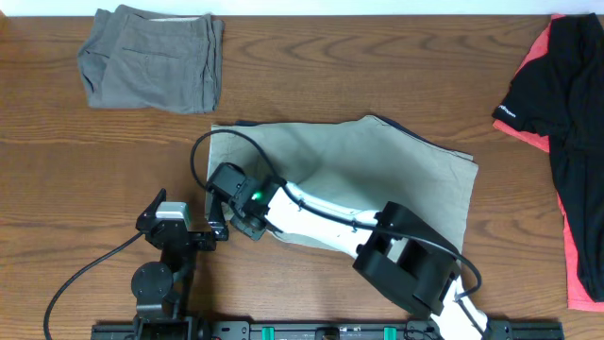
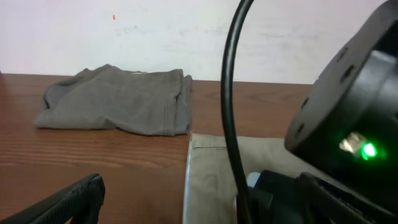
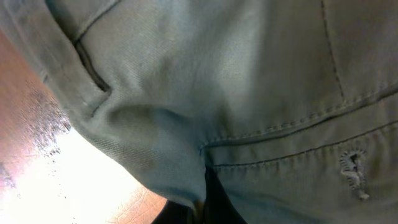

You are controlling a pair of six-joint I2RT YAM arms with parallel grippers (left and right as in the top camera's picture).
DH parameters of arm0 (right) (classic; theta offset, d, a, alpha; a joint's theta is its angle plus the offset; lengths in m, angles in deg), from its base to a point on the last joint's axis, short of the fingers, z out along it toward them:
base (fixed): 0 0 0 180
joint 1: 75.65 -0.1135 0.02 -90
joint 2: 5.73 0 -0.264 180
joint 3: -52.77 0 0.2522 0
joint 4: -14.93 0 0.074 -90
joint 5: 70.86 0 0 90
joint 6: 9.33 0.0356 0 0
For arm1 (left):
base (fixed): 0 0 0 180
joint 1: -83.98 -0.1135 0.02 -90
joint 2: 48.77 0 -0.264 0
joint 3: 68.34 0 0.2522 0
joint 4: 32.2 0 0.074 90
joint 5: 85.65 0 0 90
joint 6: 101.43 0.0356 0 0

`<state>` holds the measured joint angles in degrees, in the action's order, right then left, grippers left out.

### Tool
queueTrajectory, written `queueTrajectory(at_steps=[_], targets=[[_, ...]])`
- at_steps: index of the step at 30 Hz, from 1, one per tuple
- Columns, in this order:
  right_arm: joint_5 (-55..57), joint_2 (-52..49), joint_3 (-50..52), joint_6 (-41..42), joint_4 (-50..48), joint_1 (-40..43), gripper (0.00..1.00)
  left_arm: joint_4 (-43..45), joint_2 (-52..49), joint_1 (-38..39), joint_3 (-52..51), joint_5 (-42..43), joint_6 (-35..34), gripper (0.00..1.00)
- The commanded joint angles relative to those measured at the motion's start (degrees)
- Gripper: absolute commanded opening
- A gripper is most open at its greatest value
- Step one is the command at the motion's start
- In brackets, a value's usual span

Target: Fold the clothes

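Khaki shorts (image 1: 377, 170) lie spread at the table's middle. They also show in the left wrist view (image 2: 211, 168) and fill the right wrist view (image 3: 249, 81). My right gripper (image 1: 225, 192) reaches across the shorts to their left edge. In the right wrist view it (image 3: 205, 208) is shut on a pinched fold of the khaki cloth. My left gripper (image 1: 215, 229) sits just off the shorts' front left corner, open and empty. Both its fingers show in the left wrist view.
A folded grey garment (image 1: 151, 57) lies at the back left and shows in the left wrist view (image 2: 118, 99). A black and red shirt (image 1: 566, 113) lies along the right edge. The right arm's cable (image 2: 230, 93) crosses in front of the left wrist camera.
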<state>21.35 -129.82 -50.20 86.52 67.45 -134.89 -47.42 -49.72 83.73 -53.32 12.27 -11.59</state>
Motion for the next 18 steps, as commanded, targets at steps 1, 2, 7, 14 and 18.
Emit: queueTrajectory(at_steps=[1, 2, 7, 14, 18], targets=[[2.3, -3.5, 1.2, 1.4, 0.6, 3.4, 0.01, -1.7, 0.7, 0.2, -1.0, 1.7, -0.5, 0.98], [2.3, -3.1, 1.0, 1.5, 0.8, 3.8, 0.01, -1.7, 0.7, 0.2, -1.0, 1.7, -0.5, 0.98], [2.3, -0.5, 0.9, 2.8, 0.9, 5.1, 0.01, -1.7, 0.7, 0.2, -1.0, 1.7, -0.5, 0.98], [2.3, 3.3, 0.9, 2.7, 1.3, 5.6, 0.01, -1.7, 0.7, 0.2, -1.0, 1.7, -0.5, 0.98], [2.3, 4.3, 0.9, 2.7, 2.1, 5.5, 0.01, -1.7, 0.7, 0.2, -1.0, 1.7, -0.5, 0.98]])
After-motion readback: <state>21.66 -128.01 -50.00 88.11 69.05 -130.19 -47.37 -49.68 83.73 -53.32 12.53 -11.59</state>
